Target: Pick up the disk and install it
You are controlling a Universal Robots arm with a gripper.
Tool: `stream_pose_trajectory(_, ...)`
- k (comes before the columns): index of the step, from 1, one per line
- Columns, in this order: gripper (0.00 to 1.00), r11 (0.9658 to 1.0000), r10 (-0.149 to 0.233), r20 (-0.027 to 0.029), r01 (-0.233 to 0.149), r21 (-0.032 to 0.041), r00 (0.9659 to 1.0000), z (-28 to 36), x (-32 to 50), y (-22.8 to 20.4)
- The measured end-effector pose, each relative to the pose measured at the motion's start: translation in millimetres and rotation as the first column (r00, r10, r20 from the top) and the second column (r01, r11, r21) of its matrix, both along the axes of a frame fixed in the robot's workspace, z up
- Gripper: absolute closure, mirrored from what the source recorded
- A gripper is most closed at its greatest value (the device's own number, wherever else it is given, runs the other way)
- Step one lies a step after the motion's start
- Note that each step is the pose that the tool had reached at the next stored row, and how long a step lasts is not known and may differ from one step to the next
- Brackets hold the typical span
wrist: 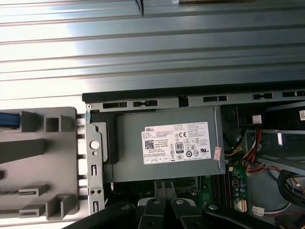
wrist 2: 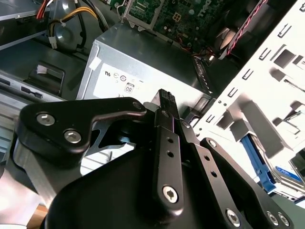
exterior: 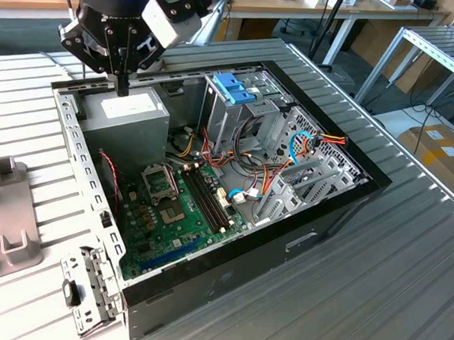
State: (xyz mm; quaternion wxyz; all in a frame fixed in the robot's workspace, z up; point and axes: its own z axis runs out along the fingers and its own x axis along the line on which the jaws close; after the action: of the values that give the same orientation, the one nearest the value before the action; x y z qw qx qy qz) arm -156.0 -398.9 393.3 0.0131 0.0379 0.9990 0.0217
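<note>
The black two-piece fingers [exterior: 123, 79] are clenched tip to tip with nothing between them. They point straight down and hang just above the boxy grey metal power supply [exterior: 127, 117], which sits in a corner of the open black desktop computer case [exterior: 284, 245]. In the second wrist view the pressed-together tips [wrist 2: 167, 98] [wrist: 164, 187] sit over that supply's white-labelled top [wrist: 175, 144], apart from it. The disk is a flat part with a bright blue plastic carrier frame. It lies well away from the fingers, outside the case, slotted in a pale grey moulded holder block [wrist: 45, 157]. Its blue edge [wrist: 9, 120] shows in the first wrist view, and in the second wrist view it appears beyond the perforated white case rim [wrist 2: 259, 157]. In the exterior view the holder block [exterior: 7, 231] rests on the ribbed silver metal surface [exterior: 372, 299], to the exterior view's left of and nearer the camera than the fingers. To the exterior view's right of the fingers, a blue plastic bracket [exterior: 233, 86] tops the bare metal drive cage [exterior: 248, 122]. Nearer the camera than the fingers lies the green motherboard [exterior: 175, 217].
</note>
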Motion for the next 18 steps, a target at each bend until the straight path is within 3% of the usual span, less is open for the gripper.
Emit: stream_pose_trajectory(18, 0.89, 1.0000, 0.000, 0.0000, 0.000, 0.0000, 1.0000, 0.0, -10.4, 0.0)
